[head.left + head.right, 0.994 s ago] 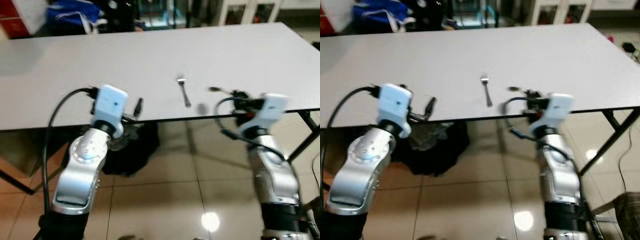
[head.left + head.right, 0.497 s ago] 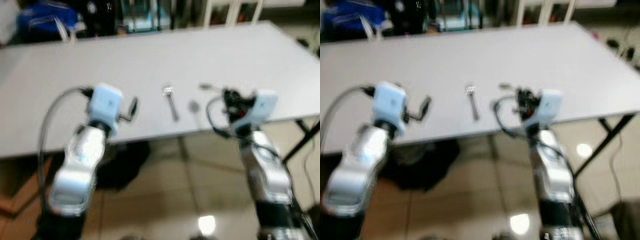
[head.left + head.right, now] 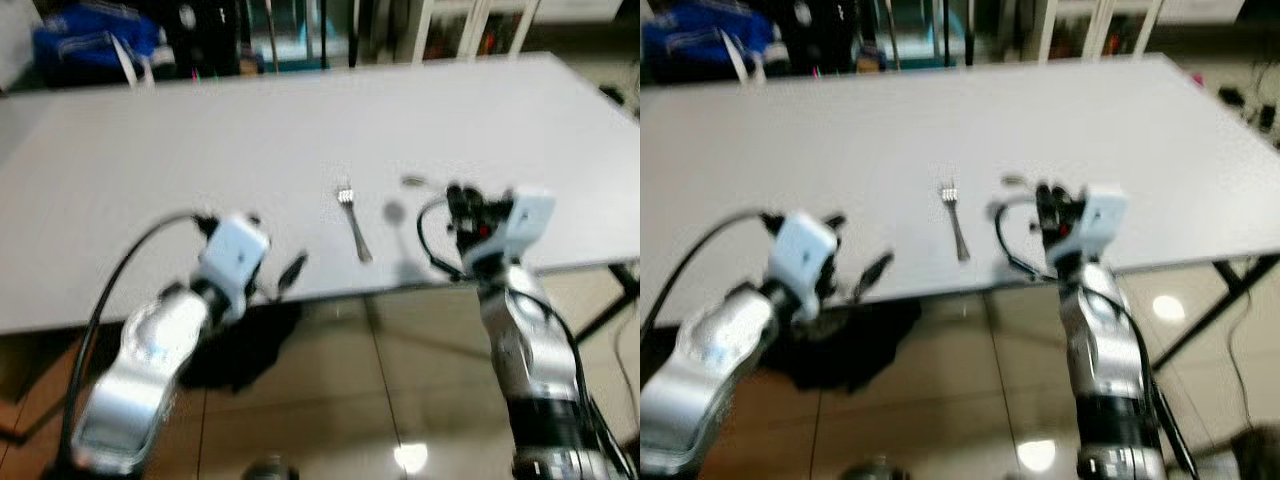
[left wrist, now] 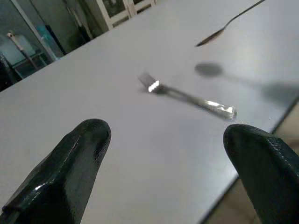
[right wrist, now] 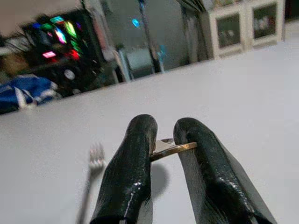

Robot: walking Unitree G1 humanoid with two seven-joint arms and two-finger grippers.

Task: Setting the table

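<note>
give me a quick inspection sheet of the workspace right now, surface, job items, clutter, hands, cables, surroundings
surface: grey table, mostly bare.
job's things: a fork lies flat near the front edge; a spoon is held above the table, its shadow beside the fork.
clutter: nothing seen on the table.
hands: right hand shut on the spoon's handle, over the table to the right of the fork; left hand open, low at the front edge, aimed toward the fork.
cables: black cable loops on both arms, one by the right wrist.
surroundings: blue bag and white cabinets beyond the table; a dark bundle on the tiled floor beneath.
</note>
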